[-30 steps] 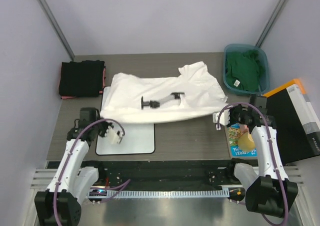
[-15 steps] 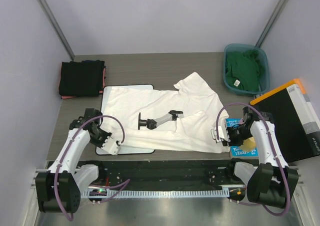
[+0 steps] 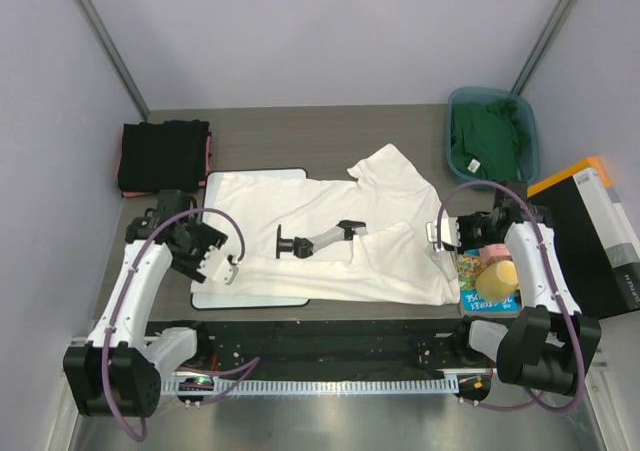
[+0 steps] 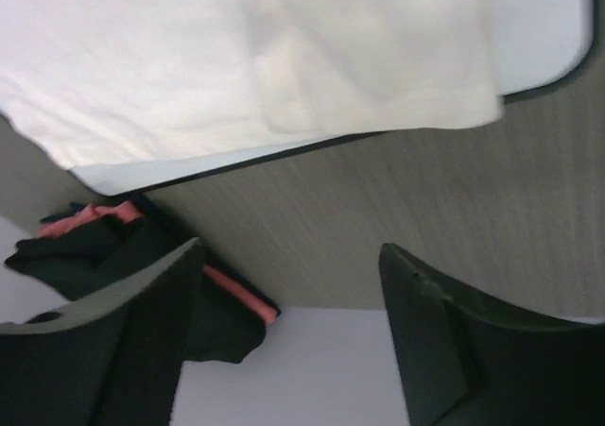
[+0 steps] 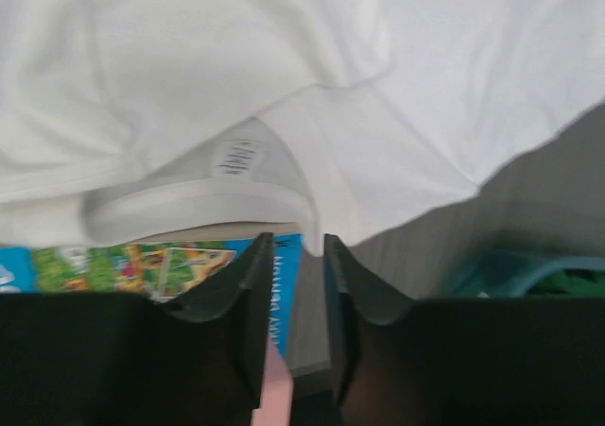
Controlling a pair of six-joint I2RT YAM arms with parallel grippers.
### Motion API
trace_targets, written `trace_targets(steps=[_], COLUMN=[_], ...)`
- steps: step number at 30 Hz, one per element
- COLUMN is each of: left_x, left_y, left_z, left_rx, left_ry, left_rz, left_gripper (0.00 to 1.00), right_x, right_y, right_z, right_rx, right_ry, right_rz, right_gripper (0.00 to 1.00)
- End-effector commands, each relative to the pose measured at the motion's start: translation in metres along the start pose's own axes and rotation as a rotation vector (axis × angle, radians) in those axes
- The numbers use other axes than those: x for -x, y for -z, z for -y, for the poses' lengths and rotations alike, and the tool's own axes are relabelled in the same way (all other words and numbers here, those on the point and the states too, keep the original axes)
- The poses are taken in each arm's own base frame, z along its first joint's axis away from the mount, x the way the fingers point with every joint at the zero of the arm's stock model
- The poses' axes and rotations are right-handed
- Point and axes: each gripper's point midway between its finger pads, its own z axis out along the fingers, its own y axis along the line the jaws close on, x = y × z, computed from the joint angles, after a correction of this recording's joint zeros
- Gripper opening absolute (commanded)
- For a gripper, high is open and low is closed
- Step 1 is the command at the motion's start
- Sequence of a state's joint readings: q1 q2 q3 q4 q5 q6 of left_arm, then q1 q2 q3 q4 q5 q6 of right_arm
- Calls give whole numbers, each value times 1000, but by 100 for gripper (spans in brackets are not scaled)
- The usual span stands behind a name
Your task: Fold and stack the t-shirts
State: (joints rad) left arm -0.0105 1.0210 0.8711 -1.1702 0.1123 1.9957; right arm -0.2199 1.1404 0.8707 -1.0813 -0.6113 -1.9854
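- We take the bench [image 3: 300,131] as the base that carries everything; the arm bases sit at its near edge.
- The board [image 3: 250,289] lies flat, left of centre.
- The spread t-shirt [image 3: 390,206] lies across the middle, its left part on the board and its right part on the bench.
- The folded t-shirts [image 3: 163,157] sit stacked at the far left, just behind the board's far left corner.
- The bin [image 3: 456,101] stands in the far right corner, with a crumpled t-shirt [image 3: 485,136] in it.
- The book [image 3: 468,269] lies near right, at the spread t-shirt's right edge.
- The box [image 3: 585,241] lies right of the book.
- The left gripper [image 3: 222,261] is at the board's left edge, and the right gripper [image 3: 438,241] is at the spread t-shirt's right edge.
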Motion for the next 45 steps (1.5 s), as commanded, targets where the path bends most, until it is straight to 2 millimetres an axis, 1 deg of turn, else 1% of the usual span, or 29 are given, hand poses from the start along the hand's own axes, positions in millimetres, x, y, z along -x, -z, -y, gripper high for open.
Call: trace_targets(steps=[1,2,3,4,5,6,7,8,9,11,13,14,17,18,20,21,22,23,24,25,27,28,30,31,32,34,35,40,45], left_x=[-35,-50,-53,-56,-61,-64,-65,-65,-68,-69,-75,-75,-74,-71,-63,-60,-54,-50,-47,-44,-42,-45,-46,-50,-54,-63,-68,-83,-93], left_y=[-26,-31,-38,-41,-48,-42,-40,-46,-35,-39,-33,-36,-39,-46,-57,-67,-75,-78,-84,-92,-104,-111,-120,-123,-131,-137,-142,-147,-146], left_z=[-59,-82,-87,-93,-104,-120,-129,-135,-152,-165,-183,-191,-205,-206,-203,-198,-188,-186,-181,-172,-165,-161,-158,-161,-156,-157,-154,-147,-143], left_rx=[213,295,302,309,333,373,391,388,423,426,469,474,484,471,420,383,328,305,274,226,189,164,147,159,130,128,106,77,62], left_ry=[-14,-3,-1,-4,23,44,64,110,115,127,119,114,101,98,78,64,56,49,45,35,24,24,21,21,24,28,40,68,104], left_rz=[-105,-152,-158,-162,-157,-157,-148,-121,-124,-112,-117,-108,-88,-73,-45,-33,-12,3,13,23,16,-3,-20,-46,-88,-146,-182,-265,-324], left_gripper=[60,50,22,7,0,0,0,0,0,0,0,0,0,0,0,0,0,0,0,0,0,0,0,0,0,0,0,1,0], right_x=[-10,-13,-16,-20,-18,-23,-26,-26,-27,-27,-24,-19,-16,-14,-13,-10,-14,-16,-8,-7,-9,-6,-14,-16,-21,-29,-32,-47,-63], right_y=[-5,-2,-12,-14,-9,-16,-17,-22,-24,-32,-36,-41,-60,-70,-78,-84,-89,-91,-98,-104,-109,-110,-116,-118,-127,-131,-132,-142,-142], right_z=[73,99,97,106,128,131,139,147,151,161,170,172,170,168,169,169,169,171,171,172,175,178,179,181,178,181,182,172,169], right_rx=[-298,-402,-427,-469,-555,-558,-572,-561,-559,-558,-576,-567,-536,-514,-508,-502,-500,-504,-492,-489,-493,-503,-509,-522,-510,-524,-527,-505,-507], right_ry=[92,134,46,15,39,-48,-63,-84,-112,-173,-184,-171,-177,-175,-192,-195,-207,-225,-217,-220,-243,-238,-261,-260,-269,-296,-306,-342,-358], right_rz=[20,5,30,34,34,57,49,58,63,84,108,119,131,139,144,149,149,145,156,161,150,152,127,113,92,58,49,-8,-79], right_gripper=[21,13,1,1,1,1,1,1,1,1,1,1,1,1,1,1,1,1,1,1,1,1,1,1,1,1,1,1,1])
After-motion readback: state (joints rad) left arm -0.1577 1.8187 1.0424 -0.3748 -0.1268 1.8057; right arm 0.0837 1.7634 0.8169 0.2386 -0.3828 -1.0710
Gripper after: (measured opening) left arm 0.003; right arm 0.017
